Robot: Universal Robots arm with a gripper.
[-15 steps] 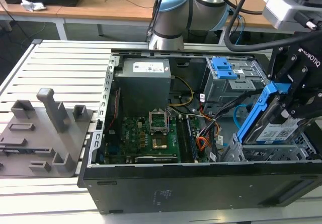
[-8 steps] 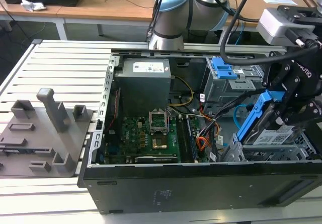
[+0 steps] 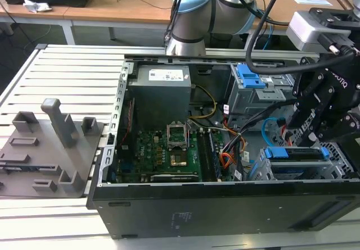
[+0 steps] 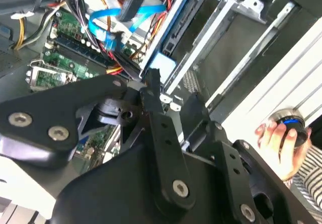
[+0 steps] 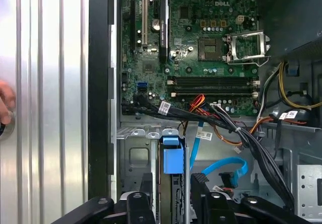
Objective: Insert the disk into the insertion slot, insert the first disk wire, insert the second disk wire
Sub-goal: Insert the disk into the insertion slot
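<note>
The disk (image 3: pixel 295 154), grey with a bright blue caddy, sits edge-up in the insertion slot (image 3: pixel 337 149), a perforated silver cage at the near right corner of the open computer case. My gripper (image 3: pixel 309 136) hangs directly over it. In the first wrist view the gripper (image 5: pixel 169 190) is open, its black fingers (image 5: pixel 138 204) straddling the caddy's blue end (image 5: pixel 172 156) with a gap on each side. A loose blue disk wire (image 5: pixel 226 166) with a black plug (image 4: pixel 132 5) curls beside the cage. The second wrist view shows one fingertip (image 4: pixel 151 78) near the blue caddy end (image 4: pixel 160 63).
A larger grey cage with a blue clip (image 3: pixel 250 76) stands behind the slot. The motherboard (image 3: pixel 169 149), bundled black, orange and yellow cables (image 5: pixel 241 133) and the case wall (image 3: pixel 225 205) crowd the area. A person's hand (image 4: pixel 276 138) rests on a knob outside the case. Grey fixtures (image 3: pixel 50 143) lie at the exterior view's left.
</note>
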